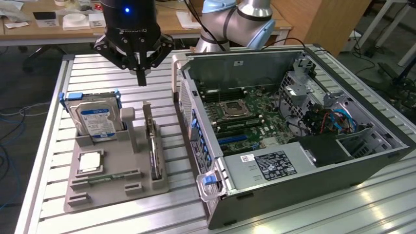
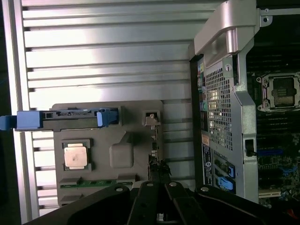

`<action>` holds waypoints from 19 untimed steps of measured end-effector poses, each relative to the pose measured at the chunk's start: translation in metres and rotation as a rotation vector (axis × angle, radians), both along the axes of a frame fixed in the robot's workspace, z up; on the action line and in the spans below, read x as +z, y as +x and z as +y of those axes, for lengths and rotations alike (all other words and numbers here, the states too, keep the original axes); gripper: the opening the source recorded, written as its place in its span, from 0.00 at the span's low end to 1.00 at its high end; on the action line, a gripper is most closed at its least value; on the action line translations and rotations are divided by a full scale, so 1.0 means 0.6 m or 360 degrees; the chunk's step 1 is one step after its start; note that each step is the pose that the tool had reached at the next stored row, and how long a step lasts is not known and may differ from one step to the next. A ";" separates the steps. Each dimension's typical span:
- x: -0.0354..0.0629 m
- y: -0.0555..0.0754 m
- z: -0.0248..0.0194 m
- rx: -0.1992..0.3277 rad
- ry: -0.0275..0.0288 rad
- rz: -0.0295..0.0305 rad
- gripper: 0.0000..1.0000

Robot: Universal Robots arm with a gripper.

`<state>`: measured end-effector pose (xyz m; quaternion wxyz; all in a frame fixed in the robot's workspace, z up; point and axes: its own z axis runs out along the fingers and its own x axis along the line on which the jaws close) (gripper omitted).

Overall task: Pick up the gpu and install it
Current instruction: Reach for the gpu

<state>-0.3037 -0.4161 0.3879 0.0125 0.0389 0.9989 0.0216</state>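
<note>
The gpu [image 1: 153, 148] is a thin dark card standing on edge in a slot of the grey holder tray [image 1: 114, 195], its silver bracket end [image 2: 150, 119] facing away from the tray's near edge. My gripper [image 1: 141, 78] hangs shut and empty above the slatted table, just beyond the far end of the card and higher than it. In the wrist view the gripper [image 2: 157, 187] points down over the gpu's edge [image 2: 153, 157]. The open computer case [image 1: 364, 161] lies to the exterior view's right, motherboard [image 1: 250, 117] exposed with a blue slot [image 1: 234, 139].
The holder also carries a silver hard drive [image 1: 96, 119] in a blue frame, a square processor chip [image 1: 89, 162] and a narrow green memory stick [image 1: 107, 178]. The case's side wall [image 1: 195, 131] rises close beside the holder. Desks and cables stand beyond the table.
</note>
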 end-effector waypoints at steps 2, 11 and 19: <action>0.000 0.000 -0.0002 0.0000 -0.00001 0.00000 0.11; 0.000 0.000 -0.0152 0.0000 -0.00001 0.00000 0.11; 0.000 0.000 -0.0206 0.0000 -0.00001 0.00001 0.11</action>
